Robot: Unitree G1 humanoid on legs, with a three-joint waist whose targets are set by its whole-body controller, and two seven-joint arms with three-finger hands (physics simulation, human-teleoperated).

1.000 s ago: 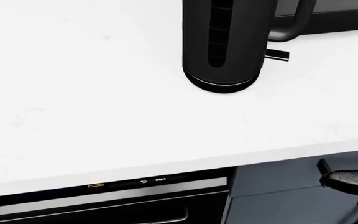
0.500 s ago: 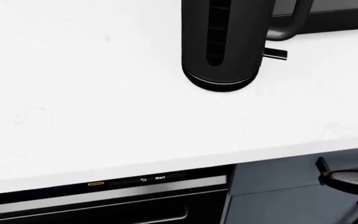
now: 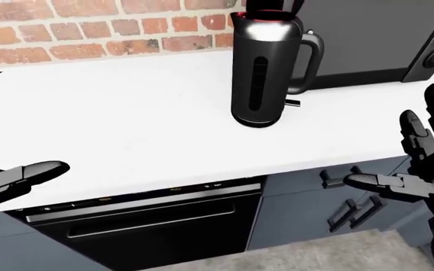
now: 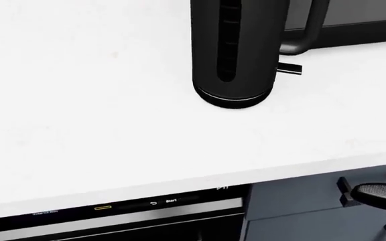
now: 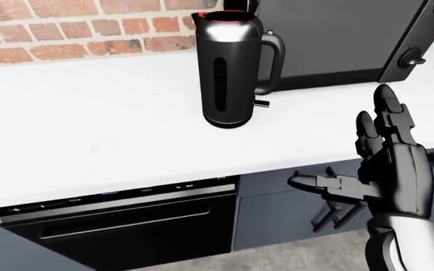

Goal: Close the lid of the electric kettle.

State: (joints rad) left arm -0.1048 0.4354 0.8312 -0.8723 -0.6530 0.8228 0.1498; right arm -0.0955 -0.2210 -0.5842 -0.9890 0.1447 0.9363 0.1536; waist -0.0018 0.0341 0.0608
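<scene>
black electric kettle [image 3: 266,68] upright on white counter [image 3: 127,118], lid [image 3: 274,5] raised, red rim showing; right hand [image 5: 387,164] fingers spread below-right of kettle, left hand [image 3: 14,180] open far below-left, neither touching it

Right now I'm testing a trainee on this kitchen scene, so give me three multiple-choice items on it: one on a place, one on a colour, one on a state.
1. Where does the kettle stand?
A. on the white counter
B. on the floor
C. inside the oven

2. What colour is the wall at the top of the left-eye view?
A. blue tile
B. red brick
C. green paint

3. How is the right hand?
A. shut on the kettle
B. pressing the lid
C. open, apart from the kettle

Answers:
1 A, its base rests on the counter.
2 B, brick courses show above the counter.
3 C, its fingers are spread at the counter's near edge.
</scene>
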